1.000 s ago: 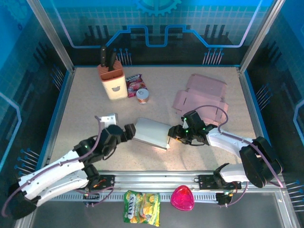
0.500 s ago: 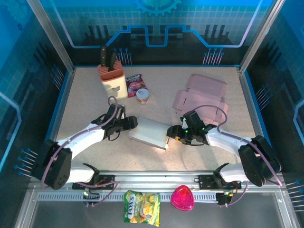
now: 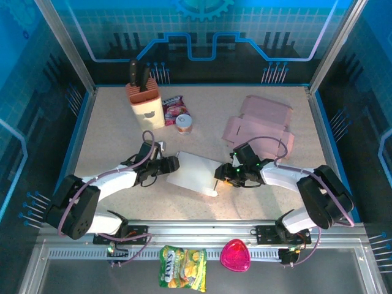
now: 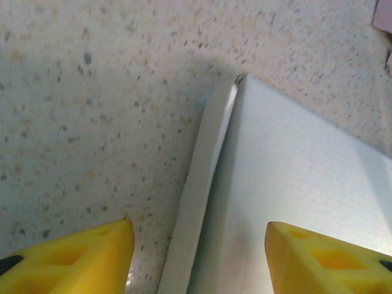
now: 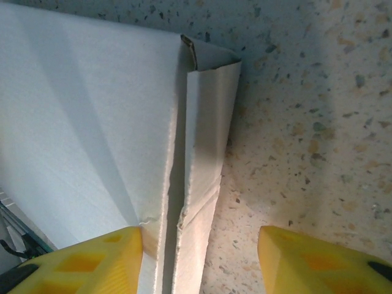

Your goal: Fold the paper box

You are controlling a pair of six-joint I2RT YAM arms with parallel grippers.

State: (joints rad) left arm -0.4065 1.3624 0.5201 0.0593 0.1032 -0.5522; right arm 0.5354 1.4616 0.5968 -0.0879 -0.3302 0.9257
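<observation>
The white paper box (image 3: 195, 173) lies flat in the middle of the table, between both grippers. My left gripper (image 3: 172, 164) is at its left edge, open; in the left wrist view the box's narrow side flap (image 4: 199, 202) runs between the yellow fingertips (image 4: 79, 257) with a gap on each side, and the top panel (image 4: 306, 177) is on the right. My right gripper (image 3: 220, 174) is at the box's right edge, open. In the right wrist view its left fingertip (image 5: 86, 260) sits over the top panel (image 5: 79, 110) and the folded side flap (image 5: 205, 153) lies between the jaws.
A flat pink cardboard blank (image 3: 260, 122) lies at the back right. A knife block (image 3: 145, 101), a snack packet (image 3: 173, 109) and a small can (image 3: 184, 124) stand at the back left. A candy bag (image 3: 182, 267) and a pink heart-shaped object (image 3: 235, 255) lie in front of the rail.
My left arm came down at the box's left edge and its jaws narrowed. The box shifted slightly. The right gripper stayed at the right edge.
</observation>
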